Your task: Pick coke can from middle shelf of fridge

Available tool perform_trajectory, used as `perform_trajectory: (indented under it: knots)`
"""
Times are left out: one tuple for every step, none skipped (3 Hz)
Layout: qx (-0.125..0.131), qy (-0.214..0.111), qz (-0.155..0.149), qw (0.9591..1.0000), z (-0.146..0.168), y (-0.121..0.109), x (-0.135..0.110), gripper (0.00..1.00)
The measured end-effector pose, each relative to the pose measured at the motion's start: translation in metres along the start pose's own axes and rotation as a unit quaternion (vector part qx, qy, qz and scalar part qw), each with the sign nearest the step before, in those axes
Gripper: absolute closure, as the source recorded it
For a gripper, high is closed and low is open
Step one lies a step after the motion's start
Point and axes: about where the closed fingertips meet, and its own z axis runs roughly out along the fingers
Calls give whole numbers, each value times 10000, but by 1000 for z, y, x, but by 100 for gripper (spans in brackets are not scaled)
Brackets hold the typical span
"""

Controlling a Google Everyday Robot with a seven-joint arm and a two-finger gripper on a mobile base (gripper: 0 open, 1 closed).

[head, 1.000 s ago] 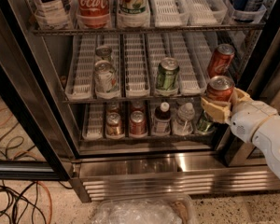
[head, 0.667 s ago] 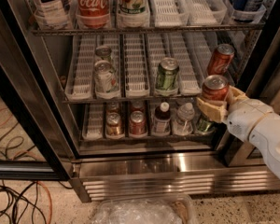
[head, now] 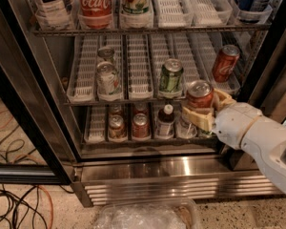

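Note:
My gripper [head: 208, 105] is at the right front of the fridge [head: 157, 170], shut on a red coke can [head: 199, 93] with a silver top. It holds the can upright just in front of the middle shelf [head: 138, 66], a wire rack with white slotted lane dividers. A second red coke can [head: 225, 63] leans in the shelf's far right lane. A green can [head: 171, 75] stands just left of the held can. Two silver cans [head: 107, 78] stand in a left lane.
A tall red Coca-Cola bottle [head: 94, 3] and other bottles stand on the top shelf. Cans and small bottles [head: 140, 126] fill the bottom shelf. The open black-framed door [head: 24, 123] is at the left. Cables [head: 19, 209] lie on the floor, and a clear plastic bag [head: 143, 216] lies below the grille.
My gripper has moved left and outward from the shelf's right end with the coke can in it. The other cans have not moved.

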Motion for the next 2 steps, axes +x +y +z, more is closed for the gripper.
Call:
perform_trajectory:
  knots:
    - [-362,-236,-155,9989,-1,30,-20,100]
    - [-362,-236,-155,9989,-1,30,-20,100]
